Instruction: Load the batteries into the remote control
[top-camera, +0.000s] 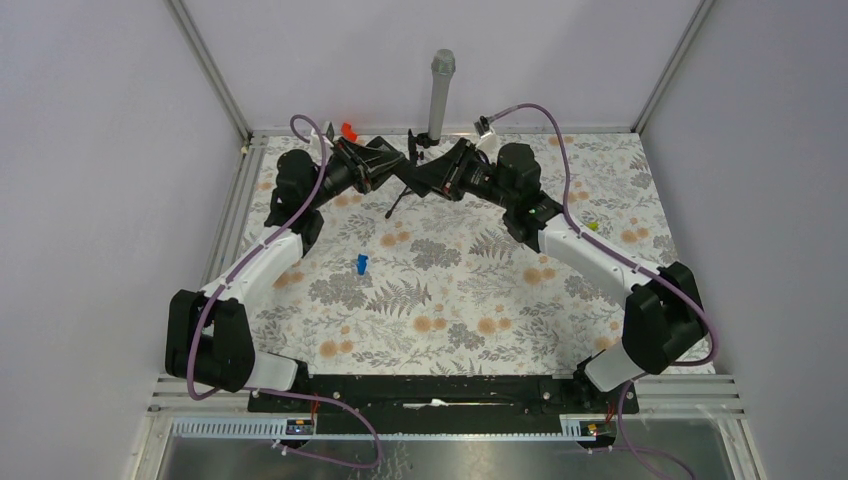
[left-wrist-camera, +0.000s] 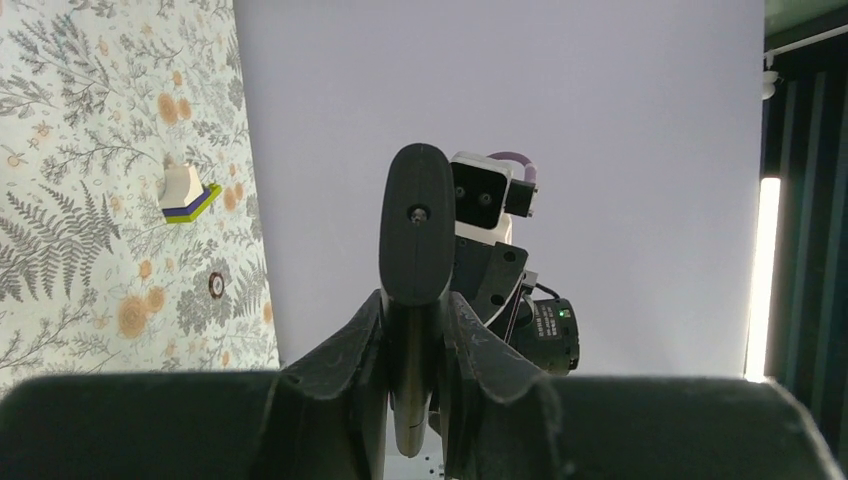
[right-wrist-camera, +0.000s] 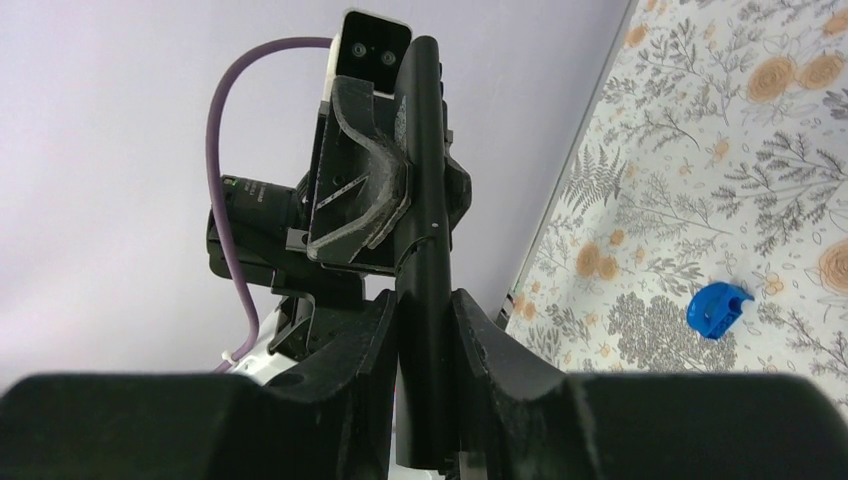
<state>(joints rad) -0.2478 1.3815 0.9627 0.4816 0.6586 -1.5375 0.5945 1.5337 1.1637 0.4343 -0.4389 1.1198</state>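
The remote control (top-camera: 411, 181), a slim black bar, hangs in the air near the table's far edge, held between both grippers. My left gripper (top-camera: 388, 170) is shut on one end of it. In the left wrist view the remote control (left-wrist-camera: 416, 225) rises end-on from my left gripper (left-wrist-camera: 413, 305). My right gripper (top-camera: 432, 180) grips the other end. In the right wrist view its fingers (right-wrist-camera: 372, 335) press both sides of the remote control (right-wrist-camera: 425, 190) at my right gripper (right-wrist-camera: 423, 300). One red-orange piece (top-camera: 348, 130) lies at the far edge, behind the left gripper.
A small blue piece (top-camera: 361, 263) (right-wrist-camera: 716, 309) lies on the floral mat (top-camera: 450, 300) left of centre. A white and yellow-green piece (top-camera: 592, 227) (left-wrist-camera: 187, 193) sits at the right. A grey upright post (top-camera: 440, 92) stands behind the grippers. Metal rails edge the table.
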